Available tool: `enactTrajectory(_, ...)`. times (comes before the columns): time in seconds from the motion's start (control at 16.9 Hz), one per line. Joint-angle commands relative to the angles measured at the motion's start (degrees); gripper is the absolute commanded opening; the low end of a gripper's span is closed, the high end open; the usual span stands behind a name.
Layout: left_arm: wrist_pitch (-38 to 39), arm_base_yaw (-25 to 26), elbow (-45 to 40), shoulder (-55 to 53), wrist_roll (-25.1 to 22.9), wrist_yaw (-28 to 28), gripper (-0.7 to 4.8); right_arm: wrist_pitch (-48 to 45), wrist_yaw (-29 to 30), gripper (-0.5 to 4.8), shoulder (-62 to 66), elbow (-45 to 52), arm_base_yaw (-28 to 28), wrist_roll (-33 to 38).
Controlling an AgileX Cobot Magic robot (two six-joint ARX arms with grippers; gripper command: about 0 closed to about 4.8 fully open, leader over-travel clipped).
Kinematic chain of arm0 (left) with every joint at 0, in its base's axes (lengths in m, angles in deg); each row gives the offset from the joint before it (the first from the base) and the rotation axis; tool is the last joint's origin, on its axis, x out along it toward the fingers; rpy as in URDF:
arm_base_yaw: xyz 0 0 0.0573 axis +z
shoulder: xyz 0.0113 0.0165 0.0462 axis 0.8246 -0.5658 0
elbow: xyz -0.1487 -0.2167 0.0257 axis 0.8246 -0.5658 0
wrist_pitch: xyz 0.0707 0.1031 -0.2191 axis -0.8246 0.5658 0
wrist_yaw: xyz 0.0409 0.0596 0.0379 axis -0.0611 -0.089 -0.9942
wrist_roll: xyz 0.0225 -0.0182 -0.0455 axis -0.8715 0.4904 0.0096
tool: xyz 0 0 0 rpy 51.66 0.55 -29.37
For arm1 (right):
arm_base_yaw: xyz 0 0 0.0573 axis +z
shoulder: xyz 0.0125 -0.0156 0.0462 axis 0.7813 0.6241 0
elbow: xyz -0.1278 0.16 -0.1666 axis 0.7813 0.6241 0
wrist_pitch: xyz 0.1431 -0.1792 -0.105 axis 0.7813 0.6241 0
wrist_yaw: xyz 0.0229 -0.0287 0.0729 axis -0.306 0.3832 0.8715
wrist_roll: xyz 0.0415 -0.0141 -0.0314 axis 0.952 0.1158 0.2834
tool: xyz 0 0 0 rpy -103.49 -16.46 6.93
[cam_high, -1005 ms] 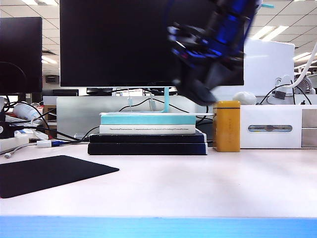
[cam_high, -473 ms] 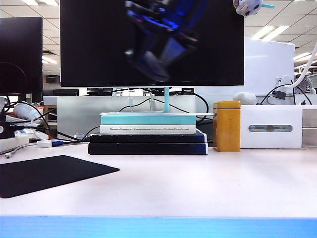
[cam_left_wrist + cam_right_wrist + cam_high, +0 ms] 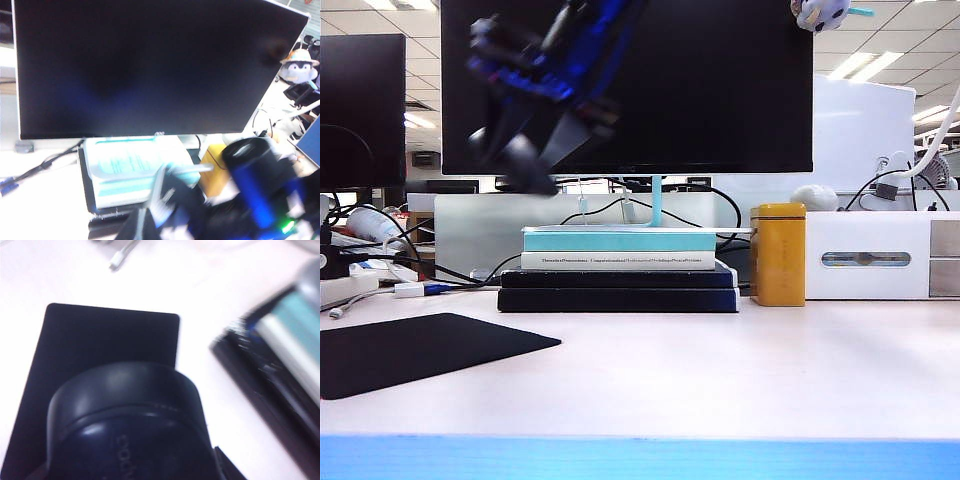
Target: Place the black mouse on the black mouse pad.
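— Carrying the black mouse [image 3: 127, 425] clamped in our right gripper [image 3: 525, 160], high above the desk, so it clears the stacked books [image 3: 618, 270].

— Agreed; the black mouse pad [image 3: 415, 350] lies below. Our left gripper isn't visible.

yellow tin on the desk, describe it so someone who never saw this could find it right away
Start at the big dark monitor and drop to the stack of books under it. Just right of the stack, left of the white box, stands the yellow tin. It is the only upright mustard-yellow thing there, taller than the books.
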Motion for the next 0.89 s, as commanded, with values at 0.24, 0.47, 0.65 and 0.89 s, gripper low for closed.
enactTrajectory(0.24,-1.22,0.02,0.39,0.11,-0.28,0.04,-0.03,-1.14,-0.13,3.45,9.70,-5.68,4.61,-0.24)
enactTrajectory(0.47,-1.18,0.00,0.39,0.09,-0.28,0.07,-0.03,-4.26,-1.88,3.45,13.94,-7.72,6.58,0.26)
enactTrajectory(0.65,-1.18,0.02,0.39,0.09,-0.28,0.07,-0.03,-4.50,-3.06,3.45,14.23,-7.78,7.10,-0.74)
enactTrajectory(0.89,-1.18,0.00,0.39,0.09,-0.28,0.04,-0.03,-2.56,-4.22,3.45,14.82,-7.65,7.41,-1.88)
